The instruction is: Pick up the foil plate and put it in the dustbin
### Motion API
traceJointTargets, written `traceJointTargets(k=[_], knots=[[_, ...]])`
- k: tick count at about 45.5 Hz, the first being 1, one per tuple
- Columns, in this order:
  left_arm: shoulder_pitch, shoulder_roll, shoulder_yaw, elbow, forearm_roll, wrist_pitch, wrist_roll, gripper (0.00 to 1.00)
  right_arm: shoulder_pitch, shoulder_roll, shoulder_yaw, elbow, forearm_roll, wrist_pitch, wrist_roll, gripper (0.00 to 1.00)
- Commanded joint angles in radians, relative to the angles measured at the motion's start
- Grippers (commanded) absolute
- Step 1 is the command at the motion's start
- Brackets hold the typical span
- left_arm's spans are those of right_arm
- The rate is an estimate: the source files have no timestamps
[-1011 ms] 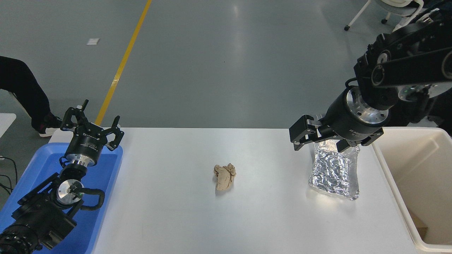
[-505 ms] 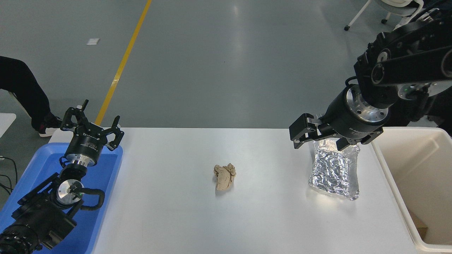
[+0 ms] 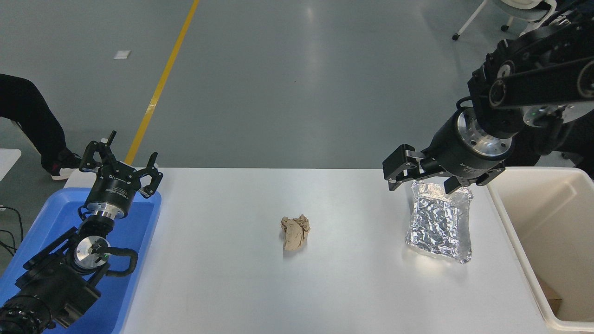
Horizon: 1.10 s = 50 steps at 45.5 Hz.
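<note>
The foil plate (image 3: 439, 222), a crinkled silver sheet, lies flat on the white table (image 3: 325, 287) at the right. My right gripper (image 3: 423, 178) hangs open high above the table, its jaws spread wide, holding nothing. The cream-white dustbin (image 3: 515, 232) stands at the table's right edge, right of the plate. My left gripper (image 3: 121, 163) is parked open at the lower left, above the blue tray.
A crumpled tan-brown paper wad (image 3: 295, 232) lies mid-table. A shallow blue tray (image 3: 139, 232) sits at the left edge under the left arm. A person's dark leg (image 3: 32, 120) shows at the far left. A brown scrap lies in the dustbin's bottom corner.
My right gripper has drifted a little right. The foil plate and the left arm have not moved.
</note>
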Motion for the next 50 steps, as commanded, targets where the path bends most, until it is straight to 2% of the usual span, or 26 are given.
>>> traceJointTargets(k=[1,14,26,50], knots=[[0.0,0.0,0.0,0.0,0.0,0.0,0.0,0.99,-0.018,-0.001,-0.003,-0.052,0.0,0.004,0.0,1.0],[0.0,0.0,0.0,0.0,0.0,0.0,0.0,0.99,-0.158,-0.004,-0.014,-0.152,-0.002,-0.024,-0.001,1.0],[0.0,0.0,0.0,0.0,0.0,0.0,0.0,0.99,-0.388,0.001,-0.109,-0.292,-0.009,-0.33,-0.003,1.0],[0.0,0.0,0.0,0.0,0.0,-0.002,0.0,0.99,-0.816,-0.062,-0.131,-0.568,0.0,-0.66,-0.003,1.0]])
